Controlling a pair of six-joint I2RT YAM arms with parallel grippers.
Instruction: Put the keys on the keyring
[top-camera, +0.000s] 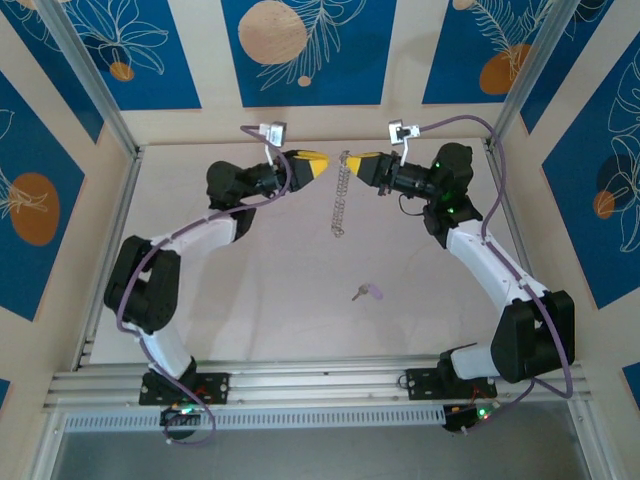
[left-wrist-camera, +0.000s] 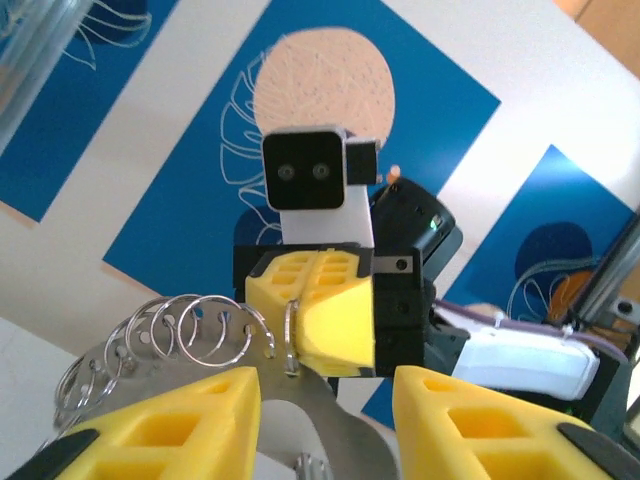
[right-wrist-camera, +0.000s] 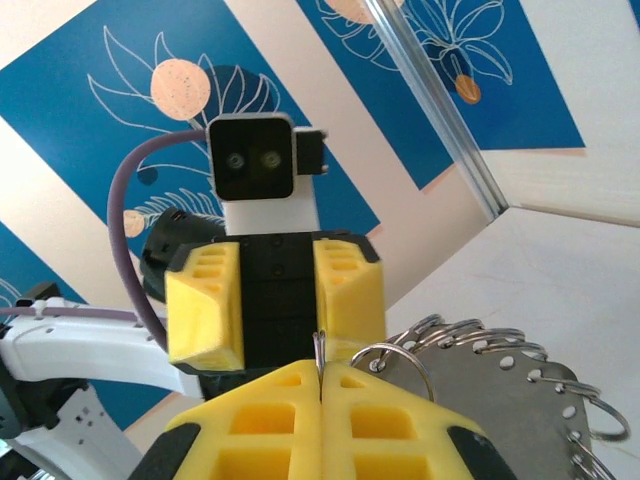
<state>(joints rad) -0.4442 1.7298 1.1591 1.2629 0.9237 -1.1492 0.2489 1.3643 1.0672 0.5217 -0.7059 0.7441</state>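
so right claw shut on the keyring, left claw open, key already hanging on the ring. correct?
Not quite. The key isn't on the keyring. It lies loose on the table, nearer the arm bases, as the top view shows. The rest holds: the right claw is shut on the keyring and the left claw is open.

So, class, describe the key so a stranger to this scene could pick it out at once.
On the pale table, look just right of centre, on bare surface. The key lies there alone, nearer the front edge than the keyring farther back. It is tiny, silver with a lilac head, unlike that long silvery chain of loops.
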